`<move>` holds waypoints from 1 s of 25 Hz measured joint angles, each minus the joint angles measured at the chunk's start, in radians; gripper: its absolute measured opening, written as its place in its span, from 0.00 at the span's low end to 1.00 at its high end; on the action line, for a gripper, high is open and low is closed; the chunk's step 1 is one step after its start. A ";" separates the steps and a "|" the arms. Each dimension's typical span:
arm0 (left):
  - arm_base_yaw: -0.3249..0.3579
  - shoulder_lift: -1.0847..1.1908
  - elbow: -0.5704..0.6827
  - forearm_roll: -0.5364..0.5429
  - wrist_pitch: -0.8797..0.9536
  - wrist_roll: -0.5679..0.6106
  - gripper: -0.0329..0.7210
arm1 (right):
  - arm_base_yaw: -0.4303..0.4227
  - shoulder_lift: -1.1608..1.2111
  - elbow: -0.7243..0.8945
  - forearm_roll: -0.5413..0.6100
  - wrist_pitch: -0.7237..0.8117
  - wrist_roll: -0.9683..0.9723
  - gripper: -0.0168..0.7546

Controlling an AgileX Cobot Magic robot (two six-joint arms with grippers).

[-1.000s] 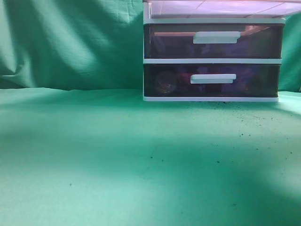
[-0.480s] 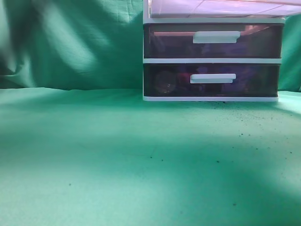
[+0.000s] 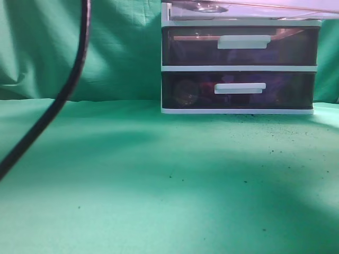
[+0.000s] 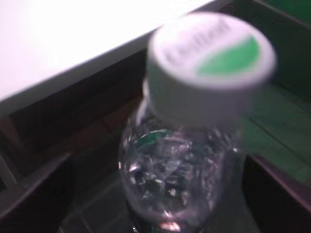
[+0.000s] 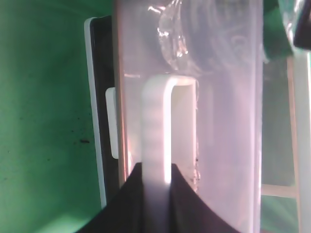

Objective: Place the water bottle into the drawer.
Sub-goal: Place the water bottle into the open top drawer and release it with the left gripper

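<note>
Water bottle (image 4: 194, 145): seen close from above in the left wrist view, clear and crinkled, with a white cap (image 4: 210, 68) bearing a green patch and blurred lettering; it fills the middle of that view, above the dark interior of the drawer unit. In the right wrist view its clear body (image 5: 170, 34) shows through the pale front of the top drawer.
Left gripper: its dark, blurred fingers show either side of the bottle in its wrist view; whether the jaws are apart or clamped on the bottle I cannot tell.
Right gripper (image 5: 155, 194): dark jaws rise from the bottom edge and press together on the white handle (image 5: 158, 126) of the translucent top drawer (image 5: 228, 121), which stands pulled out from the unit.
Drawer unit (image 3: 241, 69): stands at the back right of the green tabletop (image 3: 159, 180); two dark-fronted drawers with white handles are closed, and the pale top drawer is at the upper edge.
Cable (image 3: 58, 95): a black line curves down the left side of the exterior view.
Arms: neither shows in the exterior view.
</note>
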 joint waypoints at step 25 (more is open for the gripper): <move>-0.090 0.132 -0.007 -0.069 -0.638 -0.050 0.79 | 0.000 0.000 0.000 0.035 0.000 -0.002 0.12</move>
